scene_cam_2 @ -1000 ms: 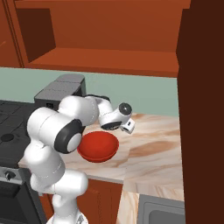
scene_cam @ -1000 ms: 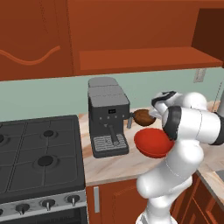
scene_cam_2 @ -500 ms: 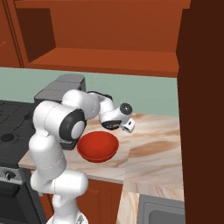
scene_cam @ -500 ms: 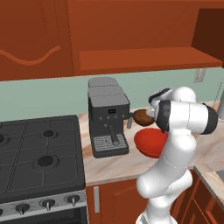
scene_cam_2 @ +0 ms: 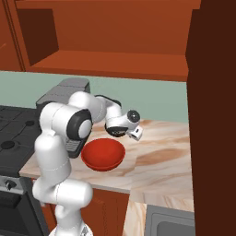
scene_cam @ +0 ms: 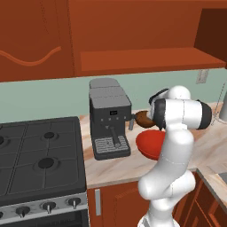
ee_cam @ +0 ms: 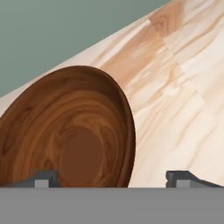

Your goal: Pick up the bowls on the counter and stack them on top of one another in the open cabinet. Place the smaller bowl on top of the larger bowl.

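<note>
The small dark brown bowl point(ee_cam: 70, 131) rests on the beige marbled counter point(ee_cam: 175, 78), and its right rim lies between my fingertips point(ee_cam: 181, 177). My gripper point(ee_cam: 111, 179) is open, fingers wide apart, low over that bowl. From the left base view the brown bowl point(scene_cam: 142, 118) peeks out beside the coffee machine, partly behind my arm. The wide red bowl point(scene_cam: 153, 142) sits in front of it on the counter point(scene_cam: 111, 166). In the right base view my gripper point(scene_cam_2: 119, 133) hangs just behind the red bowl point(scene_cam_2: 103, 153). The open cabinet point(scene_cam: 146, 60) is above.
A grey coffee machine point(scene_cam: 108, 119) stands directly left of the bowls. The black gas stove point(scene_cam: 40, 155) lies further left. A tall reddish-brown cabinet side point(scene_cam_2: 212, 115) rises at the right. A closed door with a wavy line point(scene_cam: 31, 40) hangs left of the open shelf.
My elbow and forearm have swung upward and inward, while the hand stays almost in place over the brown bowl. Neither bowl has moved.
</note>
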Controlling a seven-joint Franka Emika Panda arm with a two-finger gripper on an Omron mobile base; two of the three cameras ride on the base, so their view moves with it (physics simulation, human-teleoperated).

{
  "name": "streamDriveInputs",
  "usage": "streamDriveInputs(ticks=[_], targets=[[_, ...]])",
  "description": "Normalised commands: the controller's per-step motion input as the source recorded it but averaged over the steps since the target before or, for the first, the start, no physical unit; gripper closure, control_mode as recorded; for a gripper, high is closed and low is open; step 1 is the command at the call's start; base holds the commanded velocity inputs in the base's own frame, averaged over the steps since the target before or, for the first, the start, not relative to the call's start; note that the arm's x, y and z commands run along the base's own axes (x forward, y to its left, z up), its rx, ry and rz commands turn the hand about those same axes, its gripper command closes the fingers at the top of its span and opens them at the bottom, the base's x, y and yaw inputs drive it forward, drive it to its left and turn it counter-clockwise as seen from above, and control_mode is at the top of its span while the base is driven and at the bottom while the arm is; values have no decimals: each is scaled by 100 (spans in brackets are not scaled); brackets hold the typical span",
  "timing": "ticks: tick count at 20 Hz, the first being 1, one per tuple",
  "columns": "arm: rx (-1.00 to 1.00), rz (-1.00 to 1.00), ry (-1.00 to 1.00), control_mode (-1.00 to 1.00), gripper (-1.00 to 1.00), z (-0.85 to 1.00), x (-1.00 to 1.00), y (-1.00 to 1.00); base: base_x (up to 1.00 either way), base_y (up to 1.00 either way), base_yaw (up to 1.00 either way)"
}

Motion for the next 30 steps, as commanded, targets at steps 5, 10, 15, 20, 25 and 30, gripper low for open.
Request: streamDriveInputs(ticks=[5,10,15,20,25,30], targets=[[0,0,0,-100,100,-17,16,0,0,0,0],[0,0,-1,-100,100,-2,7,0,0,0,0],[1,0,0,-100,100,0,1,0,0,0,0],[1,0,0,-100,100,16,0,0,0,0,0],[0,0,0,-100,100,25,-1,0,0,0,0],[0,0,0,-100,100,30,-5,0,0,0,0]])
